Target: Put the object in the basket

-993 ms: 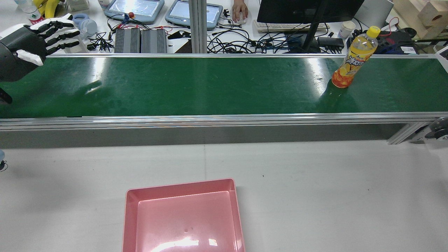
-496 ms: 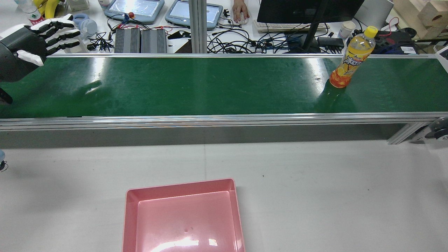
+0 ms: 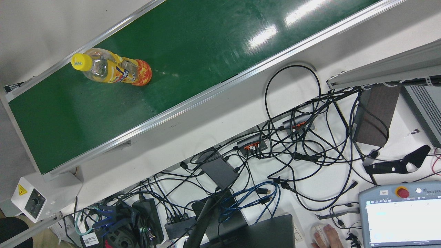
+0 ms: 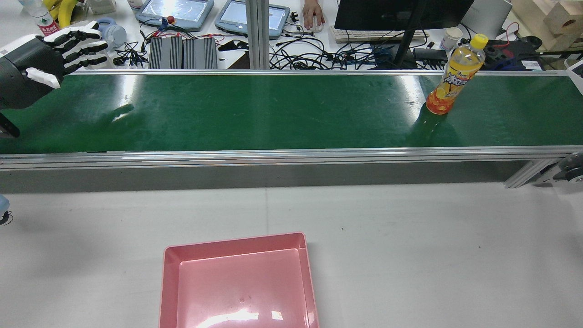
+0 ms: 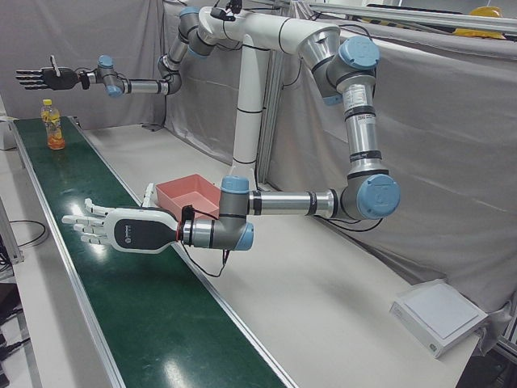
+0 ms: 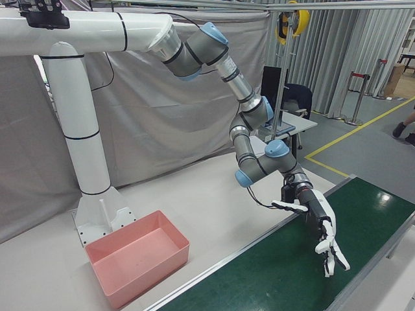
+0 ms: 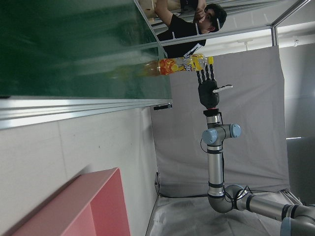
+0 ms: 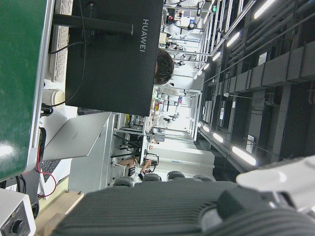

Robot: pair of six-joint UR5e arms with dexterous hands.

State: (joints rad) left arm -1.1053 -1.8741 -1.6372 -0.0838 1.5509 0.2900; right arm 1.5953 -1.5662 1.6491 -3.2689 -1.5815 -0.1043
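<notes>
**green belt, bottle at the right end, nothing gripped yet**

green belt (image 4: 273,109) runs the length of the station. the bottle (image 4: 451,82) stands upright on it near its right end as the rear view shows it, cap up, long axis vertical. it sits toward the belt's far edge.

right hand (image 5: 40,78): fingers straight and apart, holding nothing. it hangs near the bottle at about cap height, clear of it. the left hand view puts it to one side of the bottle, not above it. exact gap: cannot tell.

left hand (image 4: 41,59): also spread and empty, over the opposite end of the belt, well apart from the bottle.

judgement: the right hand is far nearer, so the grasp looks like its job. it would come in from the side, around the body below the shoulder. a tall narrow bottle on a slick belt could tip if nudged high.

basket (image 4: 237,241): pink, empty, on the white desk (image 4: 410,237) on the robot's side of the belt, left of centre. the carry would run back across the belt's near rail.

room: cables, monitor and teach pendants beyond the belt, and a person's hand on a mouse.
</notes>
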